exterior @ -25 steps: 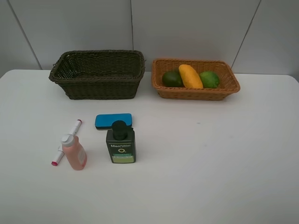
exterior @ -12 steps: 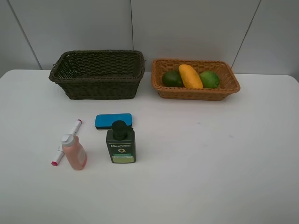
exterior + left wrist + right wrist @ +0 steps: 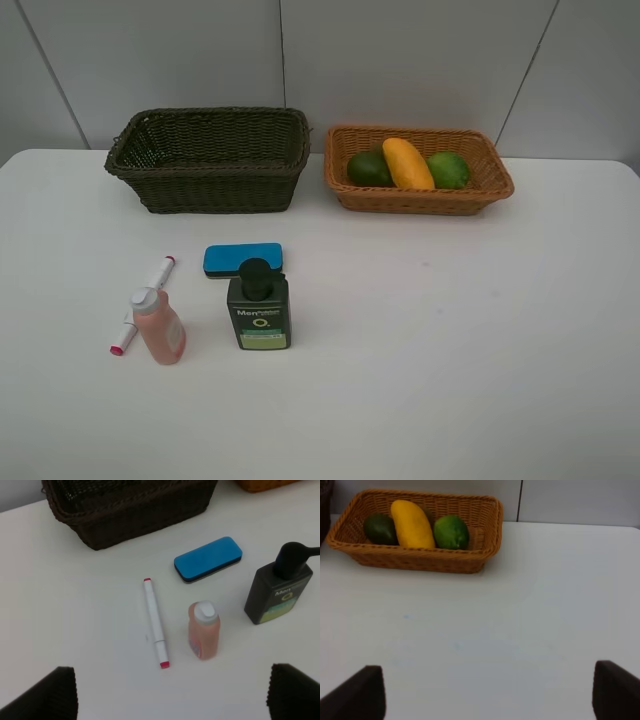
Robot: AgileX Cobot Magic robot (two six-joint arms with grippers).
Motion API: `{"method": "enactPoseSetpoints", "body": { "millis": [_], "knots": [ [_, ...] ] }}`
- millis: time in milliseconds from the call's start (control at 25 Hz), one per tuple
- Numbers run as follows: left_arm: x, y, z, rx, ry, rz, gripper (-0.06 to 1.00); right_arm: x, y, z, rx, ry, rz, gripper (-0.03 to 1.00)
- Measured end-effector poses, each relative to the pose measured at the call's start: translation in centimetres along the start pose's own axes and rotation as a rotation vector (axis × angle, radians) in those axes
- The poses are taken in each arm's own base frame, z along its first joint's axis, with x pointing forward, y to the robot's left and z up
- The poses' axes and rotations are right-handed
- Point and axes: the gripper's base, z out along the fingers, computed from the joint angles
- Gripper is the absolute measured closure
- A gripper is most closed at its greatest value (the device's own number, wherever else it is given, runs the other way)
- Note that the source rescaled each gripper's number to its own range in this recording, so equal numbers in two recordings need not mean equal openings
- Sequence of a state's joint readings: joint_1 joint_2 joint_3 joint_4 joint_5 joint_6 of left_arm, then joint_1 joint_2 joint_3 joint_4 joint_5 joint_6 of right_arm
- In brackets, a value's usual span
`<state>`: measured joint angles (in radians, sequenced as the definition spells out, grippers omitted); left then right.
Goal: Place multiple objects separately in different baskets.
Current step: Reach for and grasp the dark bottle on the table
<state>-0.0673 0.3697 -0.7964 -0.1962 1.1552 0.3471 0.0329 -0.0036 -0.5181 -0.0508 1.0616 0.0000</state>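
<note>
Surface [image 3: 450, 330]: white; carries both baskets along the back and four loose items at front left.
Dark basket [image 3: 215, 190]: back left, long axis left to right; no contents show, so it is probably meant for the non-fruit items.
Tan basket [image 3: 420, 200]: back right, just beside the dark one, same axis; holds three fruits, so the fruit sorting looks nearly or fully done. No kiwi shows.
Left tool [image 3: 172, 695]: high and short of the loose items, fingers spread wide, holding nothing; likely placed for the next pick.
Right tool [image 3: 487, 690]: over bare surface in front of the tan basket, spread wide, empty.
Pump bottle [image 3: 259, 315]: upright, label facing front, just in front of the eraser.
Mango [image 3: 408, 163]: in the tan basket between the other fruits, long axis front to back, slightly slanted.
Eraser [image 3: 243, 258]: lies flat, long axis left to right, apart from the bottle in the left wrist view.
Pink bottle [image 3: 158, 327]: upright, cap up, just beside the marker.
Avocado [image 3: 368, 168]: left of the mango, touching it.
Green fruit [image 3: 449, 170]: right of the mango.
Marker [image 3: 158, 274]: lies flat, long axis diagonal, near end toward front left.
</note>
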Motion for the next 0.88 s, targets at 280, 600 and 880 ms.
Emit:
{"method": "enactPoseSetpoints", "body": {
  "millis": [280,600,880],
  "knots": [
    [-5.6,1.5,3.3,0.117,0.135,0.100,-0.06,0.0,0.0,0.0,0.000,-0.002,0.000,-0.02],
    [-10.7,-0.2,10.2,0.286,0.252,0.342,-0.06,0.0,0.0,0.0,0.000,-0.003,0.000,-0.02],
    [-13.5,-3.8,16.7,0.404,0.340,0.538,-0.06,0.0,0.0,0.0,0.000,-0.003,0.000,-0.02]
  ]
}}
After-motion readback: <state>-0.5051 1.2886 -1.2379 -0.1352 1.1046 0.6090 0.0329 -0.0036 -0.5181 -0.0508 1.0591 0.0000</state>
